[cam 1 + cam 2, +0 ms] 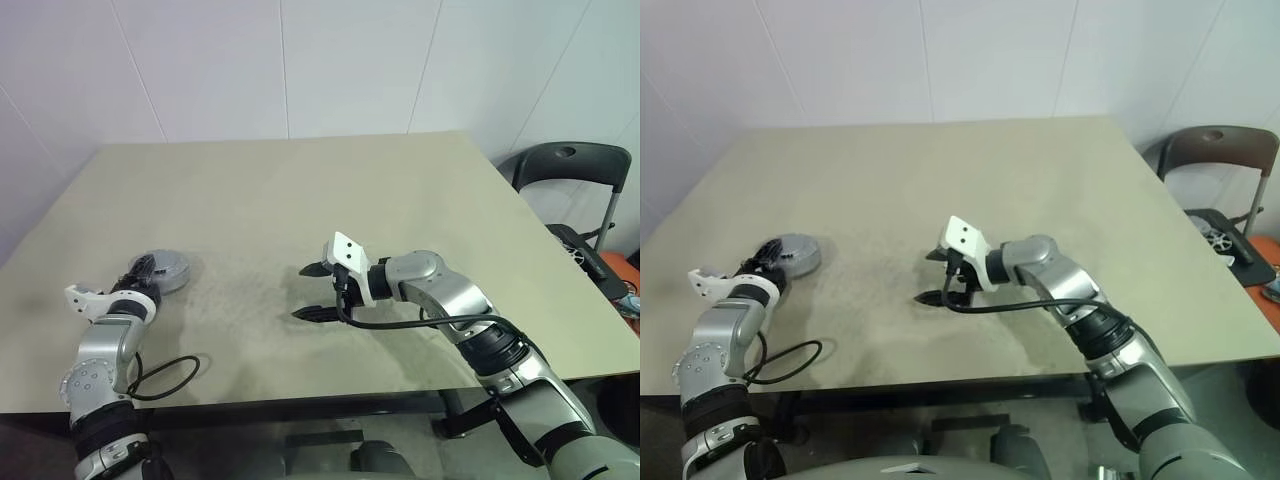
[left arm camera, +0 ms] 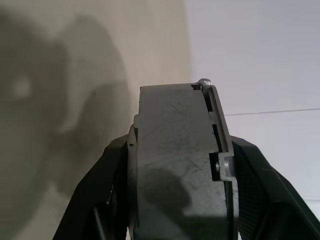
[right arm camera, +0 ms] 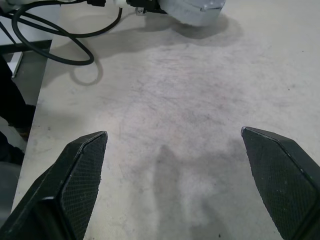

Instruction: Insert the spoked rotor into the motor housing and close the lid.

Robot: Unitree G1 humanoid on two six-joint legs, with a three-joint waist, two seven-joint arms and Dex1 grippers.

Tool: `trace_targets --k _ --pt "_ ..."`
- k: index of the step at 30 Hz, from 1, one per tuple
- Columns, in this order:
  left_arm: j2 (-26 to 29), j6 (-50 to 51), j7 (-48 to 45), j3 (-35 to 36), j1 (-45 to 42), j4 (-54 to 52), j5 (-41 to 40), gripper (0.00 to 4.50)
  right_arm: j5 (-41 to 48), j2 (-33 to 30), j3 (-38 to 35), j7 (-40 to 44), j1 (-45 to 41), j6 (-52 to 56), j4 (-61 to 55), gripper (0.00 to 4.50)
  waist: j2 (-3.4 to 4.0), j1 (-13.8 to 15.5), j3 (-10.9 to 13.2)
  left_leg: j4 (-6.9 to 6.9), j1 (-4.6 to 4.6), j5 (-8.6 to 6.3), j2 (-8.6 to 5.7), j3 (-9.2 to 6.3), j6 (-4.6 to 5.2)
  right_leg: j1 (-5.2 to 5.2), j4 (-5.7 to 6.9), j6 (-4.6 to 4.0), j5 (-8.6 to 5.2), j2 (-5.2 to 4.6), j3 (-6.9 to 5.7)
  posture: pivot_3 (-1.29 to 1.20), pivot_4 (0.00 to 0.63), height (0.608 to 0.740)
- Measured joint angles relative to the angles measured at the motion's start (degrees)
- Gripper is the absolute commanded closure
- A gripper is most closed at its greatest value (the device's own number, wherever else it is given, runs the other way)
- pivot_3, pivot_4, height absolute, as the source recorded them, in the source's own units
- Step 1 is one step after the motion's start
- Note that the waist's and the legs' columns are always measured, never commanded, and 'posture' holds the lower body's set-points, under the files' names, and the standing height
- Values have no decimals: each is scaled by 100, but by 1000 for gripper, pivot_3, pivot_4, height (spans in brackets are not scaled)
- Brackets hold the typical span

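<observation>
Housing (image 1: 160, 270) | round, grey, flat-topped | edge-on between left jaws (above table-top)

Table (image 1: 300, 200): plain beige-olive top, matte, faint scuffs and smudges mid-surface; near edge runs along the bottom of the head views, far edge meets a white wall; top mostly bare. Held over it in the left jaws: round grey motor housing (image 1: 165, 270) w/ lid on, near the table's left side, close to the near-left corner; black cable loop (image 1: 170, 375) resting on the top at the near-left edge, well apart from centre; cable also seen in the right wrist view.
</observation>
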Motion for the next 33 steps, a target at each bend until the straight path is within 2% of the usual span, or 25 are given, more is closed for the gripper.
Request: trace_targets --k 6,8,13,23,30,33 --pt "-85 13 521 110 -57 -8 82 2244 -112 65 -27 35 4 -19 53 0 0 -2 0 1 3 0 -1 0 0 3 0 0 0 0 0 0 0 740" --pt "-104 35 735 110 -90 -51 104 1513 -147 87 -39 46 4 -52 99 0 -3 -1 -3 1 6 0 -1 0 0 7 0 0 0 0 0 0 0 740" --pt "-266 -40 1490 142 -235 -359 138 24 -218 123 -45 70 4 -135 162 0 -6 1 -5 6 14 0 -3 0 1 16 1 2 1 -1 -1 0 0 740" --pt "-794 -143 3280 94 84 -1725 -84 24 -345 138 -162 147 24 -221 260 0 -6 -13 -9 5 16 0 -3 6 1 15 1 3 2 -1 5 0 0 740" --pt "-1148 -356 4269 -201 550 -2731 -109 24 -431 168 -164 175 60 -329 336 0 5 -13 -16 5 24 -1 -6 19 1 22 1 3 1 1 10 0 0 740" --pt "-1070 -266 4478 -497 784 -3006 -68 24 -445 175 -169 183 60 -378 358 0 8 -14 -18 4 26 -1 -6 34 1 24 1 2 1 4 10 0 0 740"
